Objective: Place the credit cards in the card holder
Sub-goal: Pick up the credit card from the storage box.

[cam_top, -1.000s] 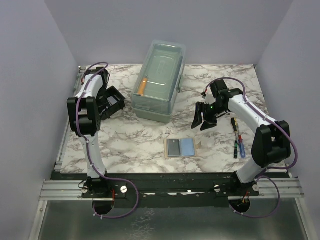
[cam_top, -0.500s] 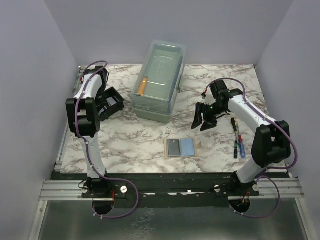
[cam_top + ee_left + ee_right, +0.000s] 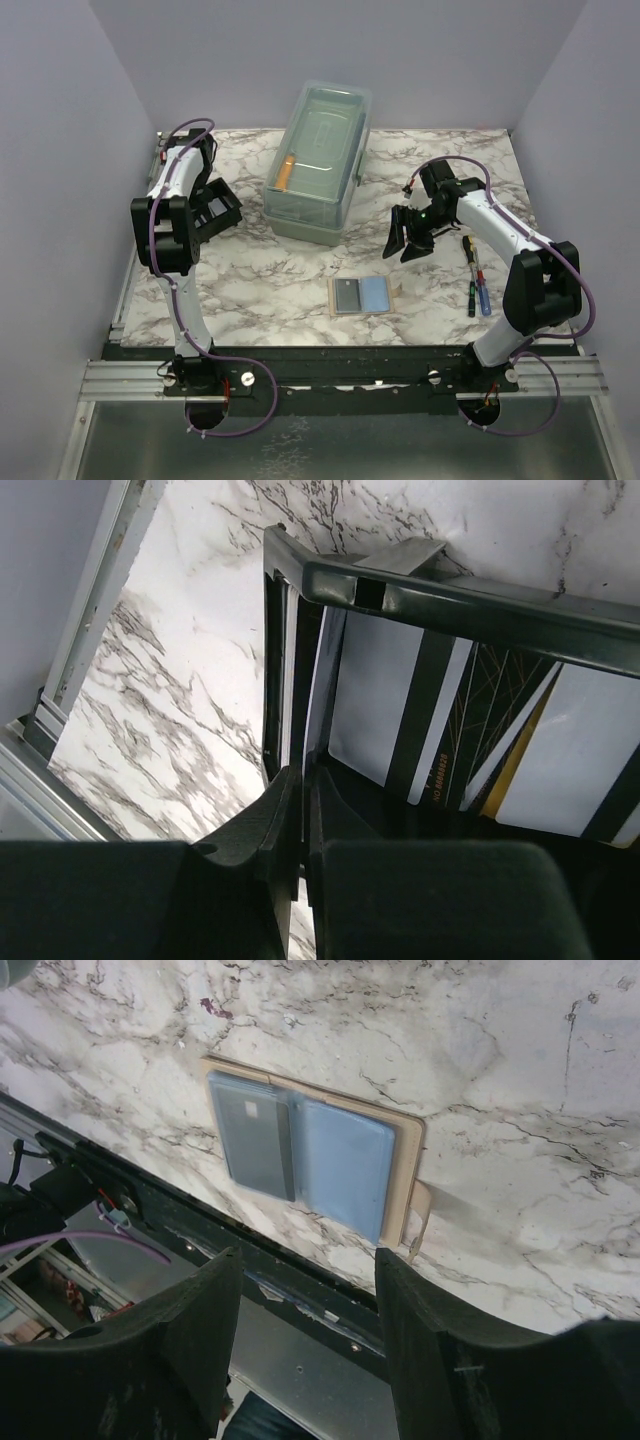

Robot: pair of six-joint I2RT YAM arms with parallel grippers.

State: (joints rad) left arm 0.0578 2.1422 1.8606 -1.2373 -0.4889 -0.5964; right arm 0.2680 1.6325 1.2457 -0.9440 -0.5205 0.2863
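Holding step, likely: left claw (image 3: 303, 790) pinched a credit card at 9 o'clock. Right claw (image 3: 305, 1260), spread apart, needed next to hold the card holder (image 3: 300, 1155) at 6 o'clock.

glossy black plastic box, smooth marble-look table (image 3: 180, 700), and a translucent plastic box (image 3: 318, 165).

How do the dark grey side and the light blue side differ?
The dark grey side bears a small pale mark; the light blue side is plain. In the top view the grey side lies left, the blue one right. Both are inner sides of the open tan card holder.
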